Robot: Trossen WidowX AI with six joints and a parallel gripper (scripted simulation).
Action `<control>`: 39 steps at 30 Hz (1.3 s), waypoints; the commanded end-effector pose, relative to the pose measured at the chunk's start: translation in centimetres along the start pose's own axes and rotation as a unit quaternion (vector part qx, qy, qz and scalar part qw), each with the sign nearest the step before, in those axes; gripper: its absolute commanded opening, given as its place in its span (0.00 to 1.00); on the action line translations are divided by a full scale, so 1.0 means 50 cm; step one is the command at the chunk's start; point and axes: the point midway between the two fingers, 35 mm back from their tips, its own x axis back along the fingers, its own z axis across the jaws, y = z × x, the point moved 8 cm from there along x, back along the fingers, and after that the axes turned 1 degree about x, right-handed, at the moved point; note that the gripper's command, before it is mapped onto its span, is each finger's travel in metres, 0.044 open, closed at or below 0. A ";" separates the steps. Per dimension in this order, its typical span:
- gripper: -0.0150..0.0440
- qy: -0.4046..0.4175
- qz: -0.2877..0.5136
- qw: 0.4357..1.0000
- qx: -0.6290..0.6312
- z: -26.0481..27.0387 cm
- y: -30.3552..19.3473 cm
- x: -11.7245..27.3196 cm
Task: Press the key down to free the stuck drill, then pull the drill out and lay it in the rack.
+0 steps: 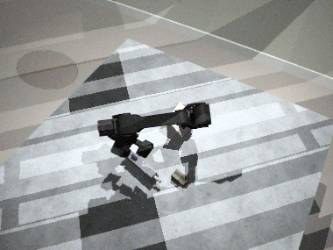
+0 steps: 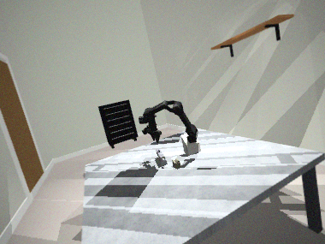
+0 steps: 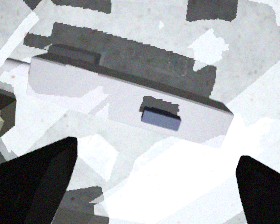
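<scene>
The arm (image 1: 153, 120) reaches out bent, its tool (image 1: 132, 148) pointing down, fingers spread wide, holding nothing.

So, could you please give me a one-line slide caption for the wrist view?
Open gripper above the pale housing, its blue key between the spread fingers.

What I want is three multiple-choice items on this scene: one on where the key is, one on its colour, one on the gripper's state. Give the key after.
1. Where is the key?
A. On the wall shelf
B. On the side of the pale housing, ahead of the fingers
C. Pinched between the fingers

2. What colour is the key?
A. Red
B. Yellow
C. Blue-grey

3. How is the gripper?
A. Open, holding nothing
B. Shut on the drill
C. Shut on nothing

Answers: B, the wrist view shows it set in the housing's face; C, its face is dull blue; A, the dark fingers stand wide apart with only table between them.
</scene>
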 end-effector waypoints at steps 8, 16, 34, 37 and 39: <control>1.00 0.019 -0.001 0.793 0.608 0.283 0.045 -0.170; 1.00 0.022 -0.003 0.767 0.641 0.300 0.041 -0.180; 1.00 0.022 -0.003 0.767 0.641 0.294 0.041 -0.203; 1.00 0.022 -0.003 0.767 0.641 0.291 0.040 -0.213; 1.00 0.022 -0.003 0.767 0.641 0.290 0.040 -0.219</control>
